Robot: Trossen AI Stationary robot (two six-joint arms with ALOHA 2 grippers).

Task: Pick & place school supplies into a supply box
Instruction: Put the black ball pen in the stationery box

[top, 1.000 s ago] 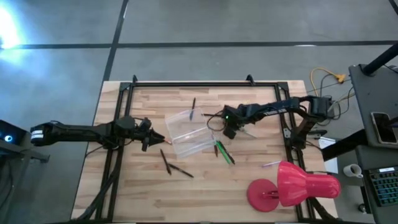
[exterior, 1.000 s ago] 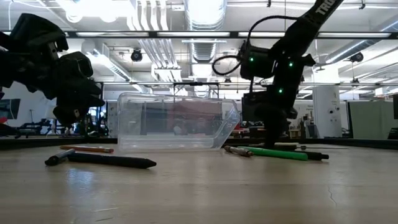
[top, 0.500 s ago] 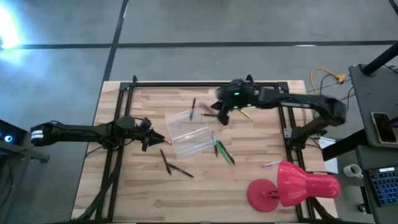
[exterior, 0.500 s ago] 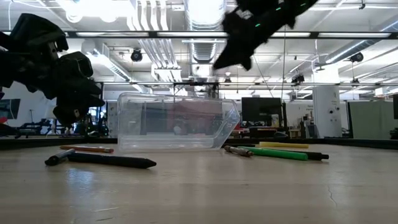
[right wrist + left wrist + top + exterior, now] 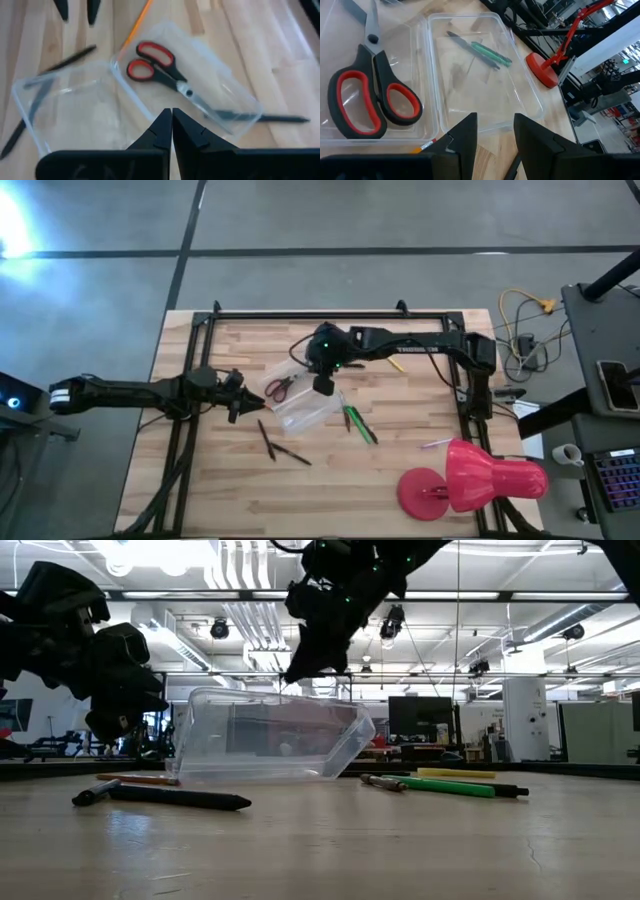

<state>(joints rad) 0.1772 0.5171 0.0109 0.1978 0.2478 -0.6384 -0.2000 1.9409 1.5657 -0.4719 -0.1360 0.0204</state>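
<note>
Scissors (image 5: 279, 387) lie in the box (image 5: 300, 402). My right gripper (image 5: 323, 385) hangs above it, fingers pressed together, empty. My left gripper (image 5: 236, 402) waits beside, narrowly parted.

- Supply box (image 5: 485, 75): clear, glossy, smooth plastic.
- Scissors (image 5: 370, 95): shiny metal blades, glossy red-and-black plastic handles.
- Table (image 5: 330, 490): pale wood planks, matt, visible grain.
- Lamp (image 5: 480, 475): smooth pink-red finish.

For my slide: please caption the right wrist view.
Red-handled scissors lie in the clear box beneath the closed right pincer.
</note>
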